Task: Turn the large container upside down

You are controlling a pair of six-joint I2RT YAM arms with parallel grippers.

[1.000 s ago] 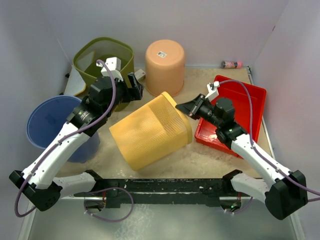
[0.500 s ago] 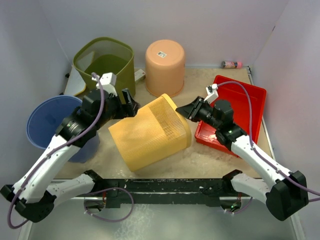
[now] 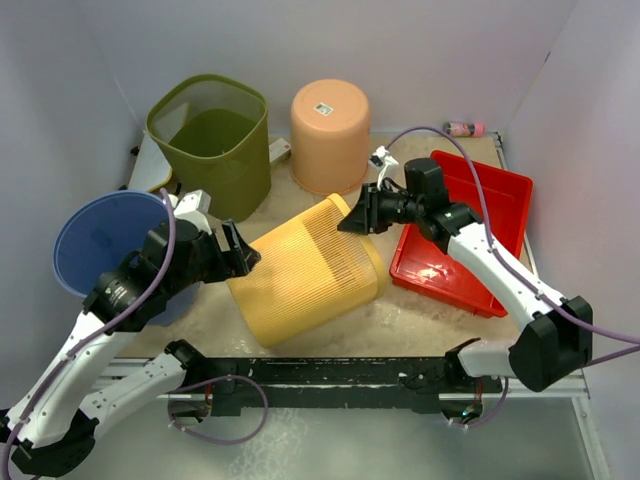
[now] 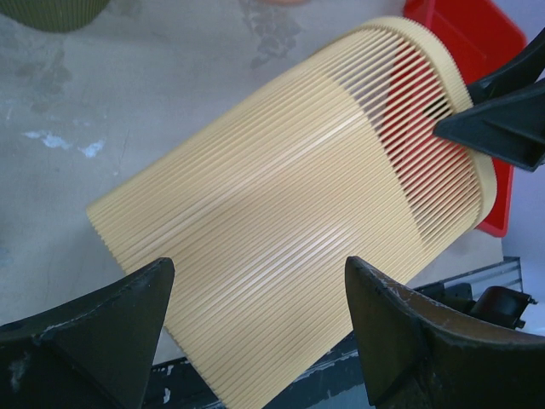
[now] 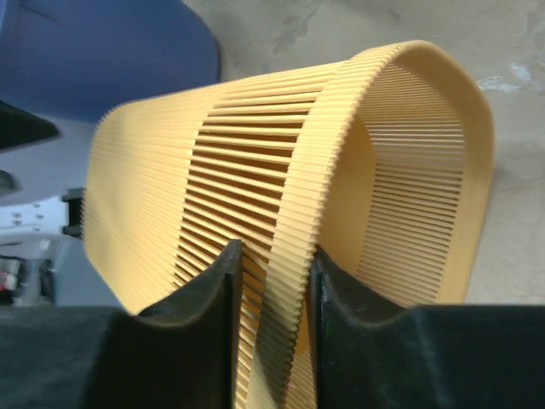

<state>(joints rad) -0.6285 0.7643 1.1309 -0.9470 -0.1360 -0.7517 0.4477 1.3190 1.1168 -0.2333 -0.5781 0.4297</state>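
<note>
At the middle of the table (image 3: 400, 320): the large container (image 3: 305, 275) lies on its side, base near-left, open rim far-right beside the red tray (image 3: 500, 190).
Right gripper (image 3: 355, 218): its fingers were pressed together a second ago. They are now parted partway and astride the rim (image 5: 294, 213), with a slight gap on one side, so nothing is clamped.
Left gripper (image 3: 235, 255): spread wide and empty, it has dropped back to the base end.
Meaning: this looks like a switch from nudging to gripping. A squeeze on the rim could tip the mouth down, but the turn is not yet done.

pink item (image 3: 463, 128) too small, bucket label (image 3: 324, 107) unreadable
</note>
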